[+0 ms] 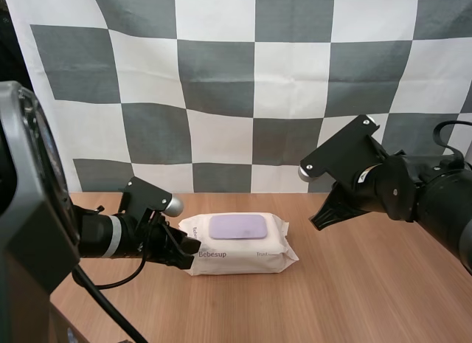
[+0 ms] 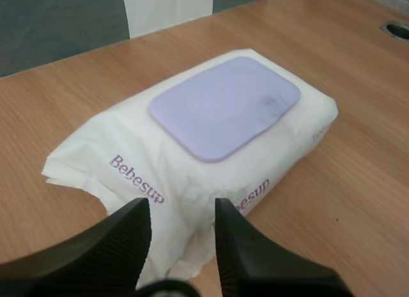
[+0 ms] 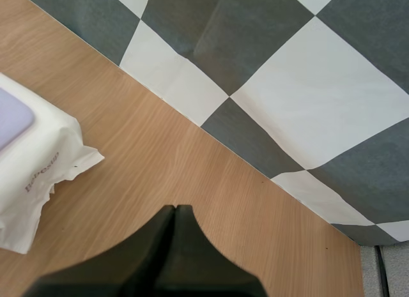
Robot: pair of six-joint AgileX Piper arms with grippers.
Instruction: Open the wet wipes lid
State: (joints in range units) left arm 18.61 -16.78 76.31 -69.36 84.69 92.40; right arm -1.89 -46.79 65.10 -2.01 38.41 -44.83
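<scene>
Left wrist view: wipes pack (image 2: 128,150) lies just before spread left pincer (image 2: 183,209).

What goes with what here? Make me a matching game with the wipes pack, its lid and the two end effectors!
Things:
1. wet wipes pack
2. lid
3. left end effector
4. right end effector

Descriptions:
A. fingers together, off to the pack's right
B. pale purple, lying flat and closed
C. white, lying on the wooden table
D. fingers apart, at the pack's left end

Pairs: 1-C, 2-B, 3-D, 4-A
</scene>
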